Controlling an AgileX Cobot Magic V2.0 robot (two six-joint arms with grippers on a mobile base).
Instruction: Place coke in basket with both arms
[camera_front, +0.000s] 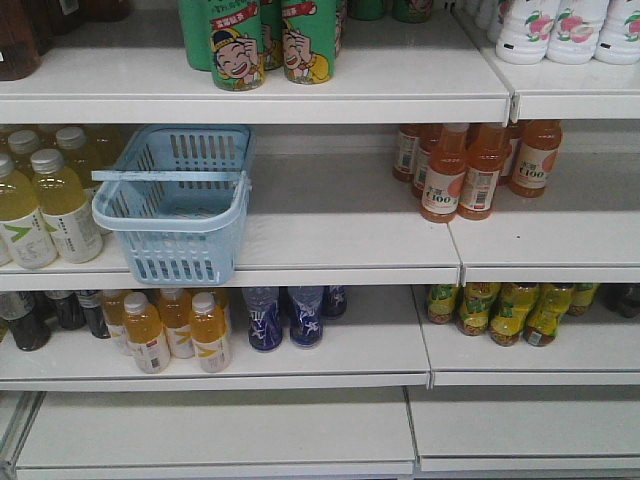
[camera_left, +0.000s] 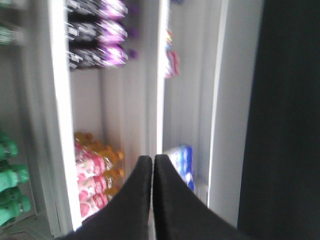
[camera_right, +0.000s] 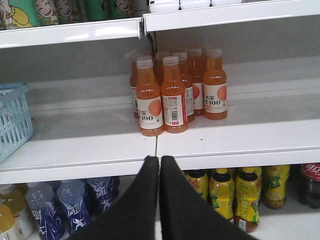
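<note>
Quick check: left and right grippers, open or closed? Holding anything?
Left gripper: closed, jaws pressed together, holding nothing.
Right gripper: closed, jaws pressed together, holding nothing.

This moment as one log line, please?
left gripper: shut, empty | right gripper: shut, empty | basket: on shelf, empty | stage: nothing picked yet

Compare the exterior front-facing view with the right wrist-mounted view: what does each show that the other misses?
Only the front view shows the whole blue basket with its handle, and the pale yellow bottles left of it. Only the wrist view shows the right end effector, its fingers closed together. Both show the orange C100 bottles, the dark blue bottles on the shelf below, and the green cartoon cans; the wrist view catches just one end of the basket.
</note>
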